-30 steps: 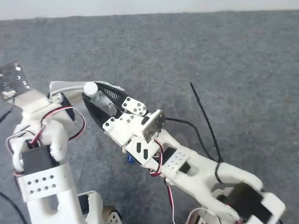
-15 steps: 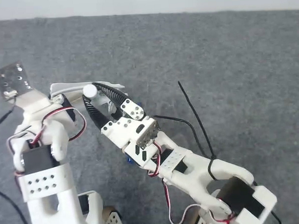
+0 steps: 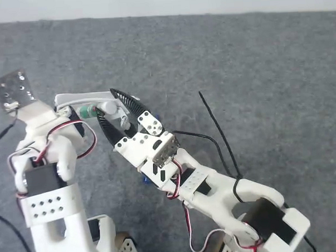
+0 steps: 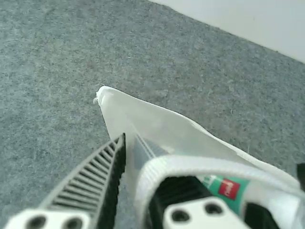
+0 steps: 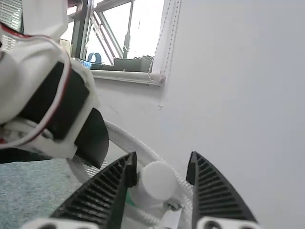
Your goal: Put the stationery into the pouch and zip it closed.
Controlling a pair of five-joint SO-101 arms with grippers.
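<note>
Seen from above, the left arm (image 3: 47, 165) stands at 8 o'clock on the grey table (image 3: 254, 55). The white pouch (image 3: 80, 98) juts from its tip toward 3 o'clock. The left wrist view adds the grip itself. The left pincer (image 4: 132, 153) is pressed together on the pouch's (image 4: 157, 124) near edge, with a ribbed black finger on each face. The pouch's far corner points away over the table.

In the high view the stick (image 3: 89, 111) sits against the pouch's lower edge, its green body toward 9 o'clock and its round white cap toward 3. In the pouch's mouth, the left wrist view catches the stick's (image 4: 224, 187) green label. How far it sits inside is hard to make out, and the zip cannot be told in any view.

The right pincer (image 3: 105, 104) meets the pouch from 4 o'clock, and the right arm (image 3: 215, 191) runs back to 5 o'clock. The right wrist view is closer. There the right pincer (image 5: 162, 157) is spread around the stick's (image 5: 155, 180) cap, which lies against one black finger with a gap to the other. The lower part of the stick is mostly hidden behind the cap and that finger. A window (image 5: 119, 33) lies behind.

A black cable (image 3: 218, 121) trails over the table at 3 o'clock from the right pincer.
</note>
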